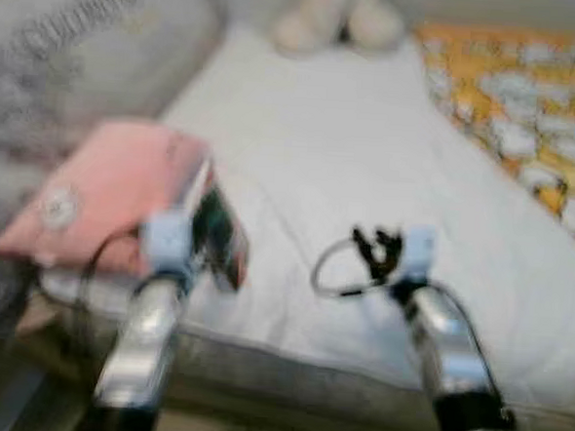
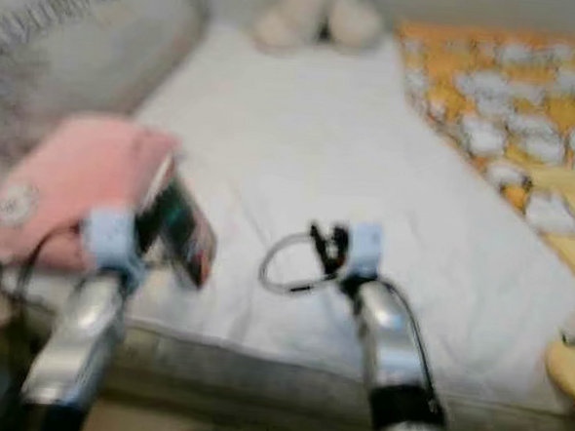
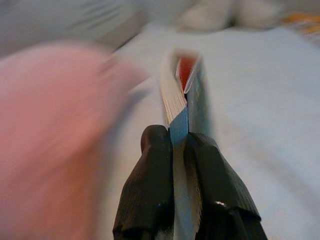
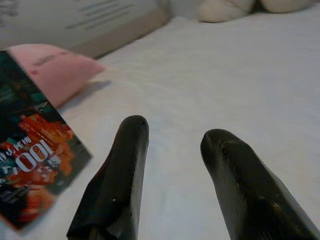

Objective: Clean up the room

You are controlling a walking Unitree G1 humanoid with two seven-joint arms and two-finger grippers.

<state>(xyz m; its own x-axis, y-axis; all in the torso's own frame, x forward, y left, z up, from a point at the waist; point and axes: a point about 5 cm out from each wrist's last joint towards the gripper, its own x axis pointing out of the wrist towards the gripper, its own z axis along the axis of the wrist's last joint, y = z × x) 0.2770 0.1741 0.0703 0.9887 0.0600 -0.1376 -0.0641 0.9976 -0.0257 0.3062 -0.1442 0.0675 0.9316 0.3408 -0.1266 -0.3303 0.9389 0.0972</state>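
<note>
1. Gripping a paperback book [image 1: 218, 233] by its lower edge, the left tool [image 3: 181, 145] has both black fingers pressed against the covers, with the page block and a red inner cover visible between them in the left wrist view.
2. Held upright, the book sits above the near left part of the bed [image 1: 369, 162], just beside a pink pillow [image 1: 104, 190]; its dark cover with orange art and large "100" lettering appears in the right wrist view.
3. Over the white sheet to the right of the book, the right tool [image 4: 172, 137] is released, fingers apart and empty.
4. My reading is that tidying is under way but early: the book is picked up yet not put anywhere.
5. Left on the bed are the pink pillow, a cream plush toy [image 1: 339, 18] at the far end and an orange patterned blanket [image 1: 528, 113] along the right side; whether these need moving is unclear.
</note>
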